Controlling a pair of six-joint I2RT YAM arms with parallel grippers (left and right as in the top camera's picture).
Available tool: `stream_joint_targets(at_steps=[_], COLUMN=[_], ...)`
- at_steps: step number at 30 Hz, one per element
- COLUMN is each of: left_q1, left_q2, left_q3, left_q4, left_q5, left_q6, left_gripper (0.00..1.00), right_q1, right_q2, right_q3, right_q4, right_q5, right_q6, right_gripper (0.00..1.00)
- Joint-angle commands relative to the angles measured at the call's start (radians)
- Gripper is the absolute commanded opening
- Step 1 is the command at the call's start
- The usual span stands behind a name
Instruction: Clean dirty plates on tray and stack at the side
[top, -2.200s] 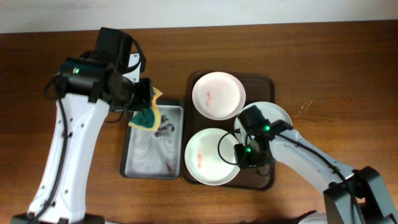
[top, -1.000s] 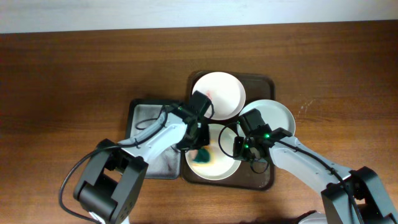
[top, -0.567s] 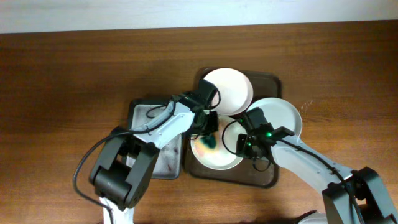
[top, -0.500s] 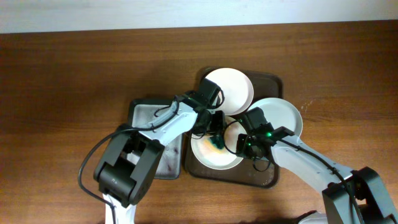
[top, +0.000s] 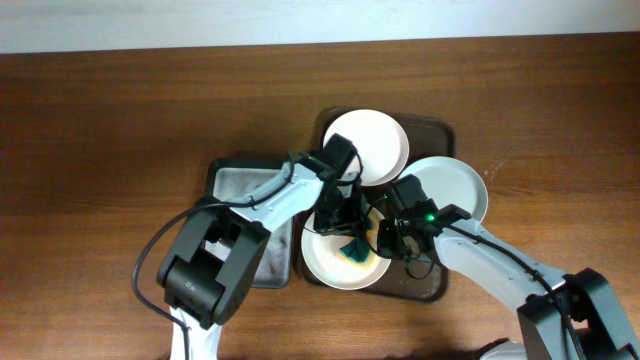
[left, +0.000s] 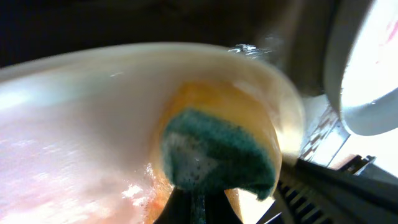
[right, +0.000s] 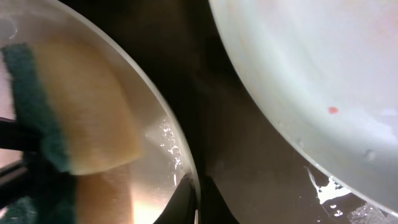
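Three white plates lie on the dark brown tray (top: 432, 285): a far plate (top: 375, 140), a right plate (top: 455, 190) and a near plate (top: 325, 262). My left gripper (top: 352, 238) is shut on a green and yellow sponge (top: 357, 249) pressed inside the near plate; the sponge fills the left wrist view (left: 217, 155). My right gripper (top: 385, 238) is shut on the near plate's right rim (right: 186, 168). The right plate (right: 323, 93) carries a small red speck in the right wrist view.
A grey metal tray (top: 235, 185) with suds sits left of the brown tray. Brown tabletop (top: 120, 120) lies all around. White residue spots the brown tray floor (right: 323, 186) near the right plate.
My left gripper carried the sponge from the grey tray into the near plate and has rubbed it toward the plate's right side. The near plate and tray shifted slightly. My right gripper stays on the rim.
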Motion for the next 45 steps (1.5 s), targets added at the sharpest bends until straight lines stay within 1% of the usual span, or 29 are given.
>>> stream_joint_targets(at_steps=[1, 3, 5, 7, 9, 11, 13, 14, 17, 18, 20, 22, 24, 26, 27, 29, 30, 32, 33, 35, 37, 42, 45], left_q1=[0.090, 0.104, 0.104, 0.104, 0.104, 0.108, 0.141, 0.177, 0.260, 0.288, 0.324, 0.367, 0.387, 0.406, 0.411, 0.414, 0.414, 0.414, 0.414, 0.414, 0.414, 0.414, 0.414], left_q2=[-0.031, -0.100, -0.177, -0.276, -0.364, -0.465, -0.532, -0.543, -0.533, -0.528, -0.525, -0.525, -0.526, -0.533, -0.537, -0.554, -0.559, -0.575, -0.580, -0.580, -0.580, -0.580, -0.580], left_q3=[-0.062, -0.062, -0.062, -0.062, -0.062, -0.062, -0.063, -0.063, -0.111, -0.148, -0.213, -0.309, -0.315, -0.291, -0.278, -0.255, -0.251, -0.247, -0.247, -0.247, -0.247, -0.247, -0.247], left_q4=[-0.098, -0.129, -0.144, -0.145, -0.146, -0.158, -0.199, -0.235, -0.249, -0.241, -0.206, -0.135, -0.113, -0.106, -0.106, -0.106, -0.107, -0.106, -0.107, -0.106, -0.106, -0.107, -0.107], left_q5=[-0.336, -0.467, -0.550, -0.550, -0.517, -0.529, -0.597, -0.640, -0.663, -0.680, -0.679, -0.651, -0.584, -0.541, -0.519, -0.474, -0.463, -0.450, -0.450, -0.453, -0.453, -0.453, -0.453], left_q6=[0.024, 0.024, 0.024, 0.031, 0.050, 0.093, 0.114, 0.114, 0.147, 0.147, 0.147, 0.149, 0.180, 0.185, 0.195, 0.200, 0.200, 0.200, 0.200, 0.200, 0.199, 0.199, 0.199], left_gripper=[0.00, 0.00, 0.00, 0.00, 0.00, 0.00, 0.00, 0.00, 0.01, 0.09, 0.09, 0.36, 0.64, 0.74, 0.76, 0.81, 0.82, 0.95, 1.00, 1.00, 1.00, 0.99, 0.99], right_q1=[0.003, 0.002, 0.002, 0.002, 0.003, 0.003, 0.003, 0.003, 0.004, 0.005, 0.005, 0.005, 0.012, 0.055, 0.084, 0.175, 0.208, 0.295, 0.361, 0.405, 0.438, 0.473, 0.528], right_q2=[0.014, 0.014, 0.014, 0.013, 0.009, 0.000, -0.012, -0.021, -0.038, -0.045, -0.055, -0.061, -0.062, -0.063, -0.063, -0.063, -0.062, -0.062, -0.062, -0.062, -0.062, -0.062, -0.062], right_q3=[-0.008, -0.008, -0.006, 0.005, 0.022, 0.062, 0.122, 0.172, 0.289, 0.348, 0.424, 0.515, 0.555, 0.559, 0.559, 0.559, 0.559, 0.559, 0.559, 0.559, 0.559, 0.559, 0.560], right_q4=[0.010, 0.010, 0.011, 0.006, -0.013, -0.075, -0.152, -0.219, -0.370, -0.435, -0.516, -0.618, -0.651, -0.660, -0.665, -0.700, -0.719, -0.744, -0.749, -0.750, -0.752, -0.781, -0.803], right_q5=[0.033, 0.033, 0.034, 0.042, 0.053, 0.083, 0.084, 0.098, 0.154, 0.192, 0.232, 0.344, 0.390, 0.463, 0.507, 0.678, 0.742, 0.868, 0.975, 1.032, 1.040, 1.098, 1.194], right_q6=[0.007, 0.008, 0.007, -0.008, -0.024, -0.055, -0.130, -0.169, -0.190, -0.194, -0.208, -0.208, -0.227, -0.229, -0.228, -0.153, -0.121, -0.083, -0.071, -0.071, -0.071, -0.071, -0.071], right_gripper=[0.04, 0.04, 0.04, 0.04, 0.04, 0.04, 0.04, 0.04, 0.04, 0.04, 0.04, 0.04, 0.04, 0.04, 0.04, 0.04, 0.04, 0.04, 0.04, 0.04, 0.04, 0.04, 0.04])
